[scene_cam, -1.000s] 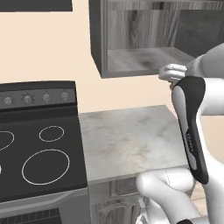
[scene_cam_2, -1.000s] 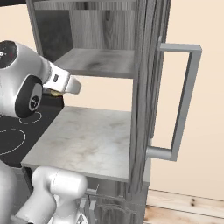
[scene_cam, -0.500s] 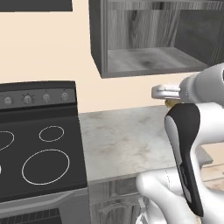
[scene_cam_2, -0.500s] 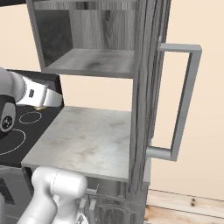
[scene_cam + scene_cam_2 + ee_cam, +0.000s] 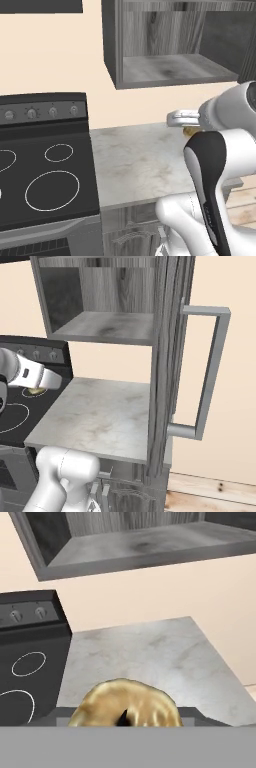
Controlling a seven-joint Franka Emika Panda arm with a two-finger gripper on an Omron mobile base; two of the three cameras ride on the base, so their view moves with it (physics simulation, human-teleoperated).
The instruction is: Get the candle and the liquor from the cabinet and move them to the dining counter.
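We find no readable writing or brand mark anywhere; the stove (image 5: 42,165) panel shows only small plain knobs.

At the bottom centre of the hand view, the gripper (image 5: 125,718) is closed around a lumpy golden-yellow object (image 5: 125,707), which looks to be the candle, though its form is too rough for us to be sure. A dark pointed wick shows at its middle. The jaws stand about half apart, with the object between them. In the left base view, at middle right, we see the hand (image 5: 182,119) above the small marbled worktop (image 5: 135,160), with a sliver of yellow under it. In the right base view the hand (image 5: 42,378) sits at middle left, the yellow thing just beneath it.

The cabinet (image 5: 170,70) fills the upper right of the left base view, open, its shelf bare. In the right base view its door (image 5: 167,366) stands edge-on at centre, with one vertical bar handle (image 5: 212,371).

We count one golden object, one cabinet, one handle, one stove with three burner rings visible, and four knobs.
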